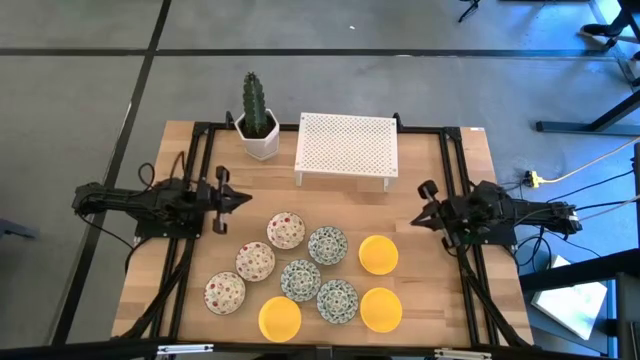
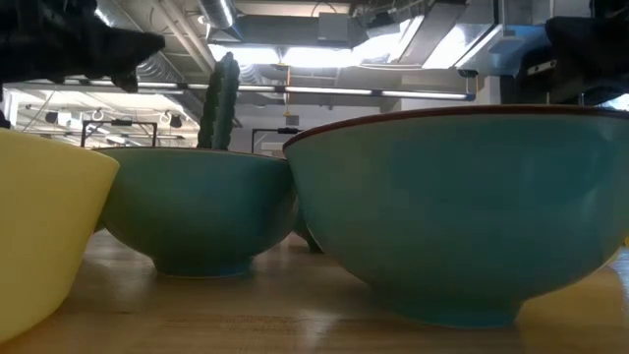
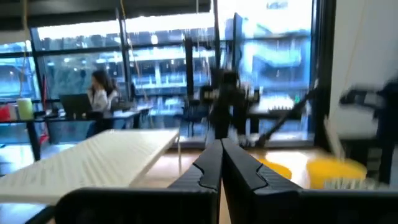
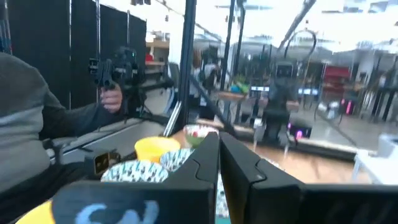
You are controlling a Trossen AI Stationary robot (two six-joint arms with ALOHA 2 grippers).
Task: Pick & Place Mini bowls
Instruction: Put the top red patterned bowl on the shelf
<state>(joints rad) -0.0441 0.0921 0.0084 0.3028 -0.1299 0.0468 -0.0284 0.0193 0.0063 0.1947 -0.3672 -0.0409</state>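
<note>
Both fingers pinched closed, empty. We see the bowls (image 1: 302, 279) lower centre, between left gripper (image 1: 243, 200) and right gripper (image 1: 420, 218); right nearer yellow ones.

Bare wood strip between rack (image 1: 346, 147) and mini bowls (image 1: 305, 277) passable; bowls packed close; cactus pot (image 1: 259, 130) blocks far-left corner.

Seen from tabletop height: large teal bowl (image 2: 462, 211) close at right, smaller teal bowl (image 2: 197, 206) behind left, yellow bowl (image 2: 39, 231) at left edge, cactus (image 2: 218, 101) upright beyond, all on wooden table (image 2: 295, 315).
</note>
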